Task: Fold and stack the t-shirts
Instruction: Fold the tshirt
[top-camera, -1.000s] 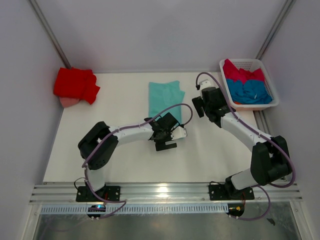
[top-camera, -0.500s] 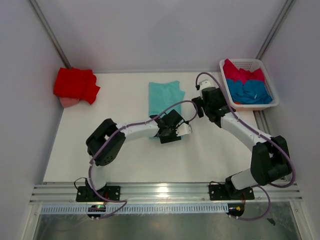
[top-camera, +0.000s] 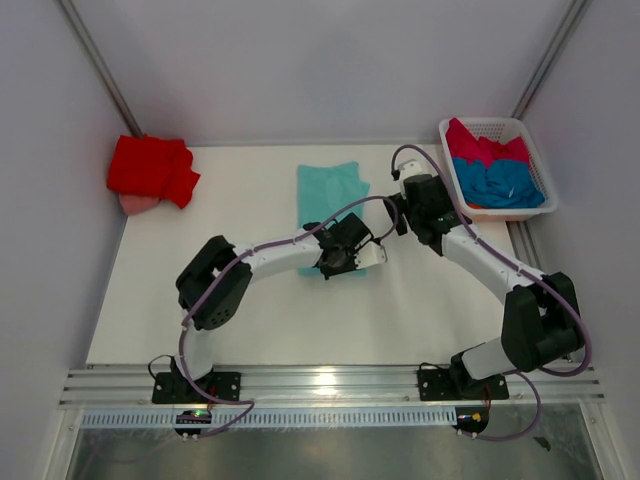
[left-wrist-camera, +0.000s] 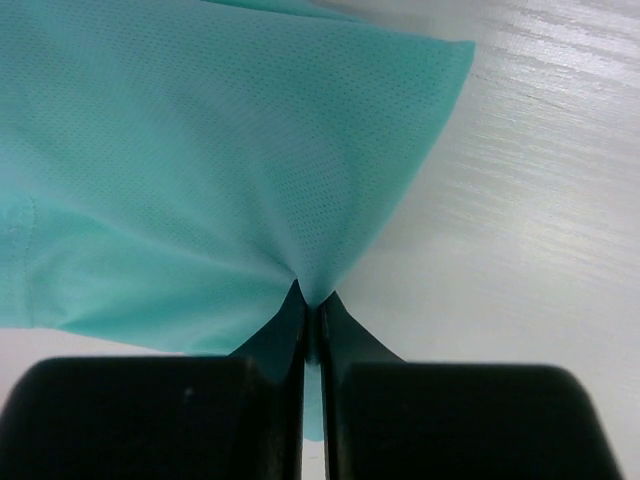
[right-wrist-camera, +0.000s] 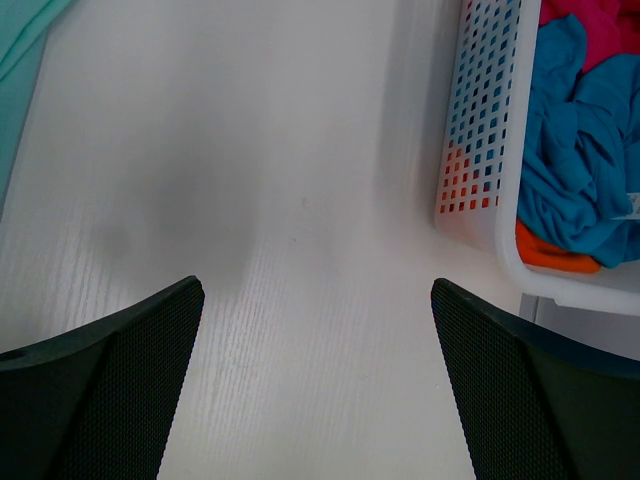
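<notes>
A folded mint-teal t-shirt (top-camera: 330, 193) lies flat at the middle back of the table. My left gripper (top-camera: 328, 263) sits at its near edge, and in the left wrist view the gripper (left-wrist-camera: 312, 300) is shut on a pinch of the teal cloth (left-wrist-camera: 200, 150), which puckers at the fingertips. My right gripper (top-camera: 398, 214) hovers between that shirt and the basket, and its wrist view shows it open (right-wrist-camera: 315, 288) with only bare table beneath. A bright red t-shirt (top-camera: 150, 168) lies bunched at the far left. A blue t-shirt (top-camera: 508, 183) and a crimson-pink one (top-camera: 485, 147) lie in the basket.
The white slatted basket (top-camera: 478, 124) stands at the back right corner, and its wall (right-wrist-camera: 480, 120) is close on the right of the right gripper. Something orange (right-wrist-camera: 555, 255) shows under the blue cloth. A pink thing (top-camera: 135, 204) peeks out below the red shirt.
My left gripper has moved up to the teal shirt's near edge and shut on the cloth. The right arm has barely shifted.
</notes>
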